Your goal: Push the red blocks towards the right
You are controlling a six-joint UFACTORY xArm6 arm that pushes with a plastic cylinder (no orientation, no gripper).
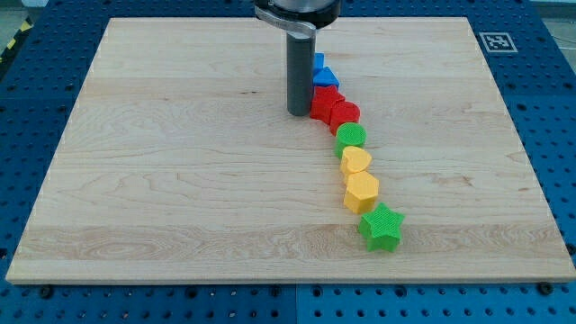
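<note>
My tip [298, 112] beside ribbed red blocks [333, 108]

Straight dark grey rod [299, 67], black collar [297, 11]

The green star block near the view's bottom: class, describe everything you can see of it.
The green star block is a chunky star with blunt points and finely ribbed, plastic-looking sides. It lies flat on the wooden board, the lowest piece in a curving line of blocks. Its upper point meets or nearly meets the yellow block above it; nothing else touches it. My tip stands far off toward the view's top, beside the red blocks.
</note>
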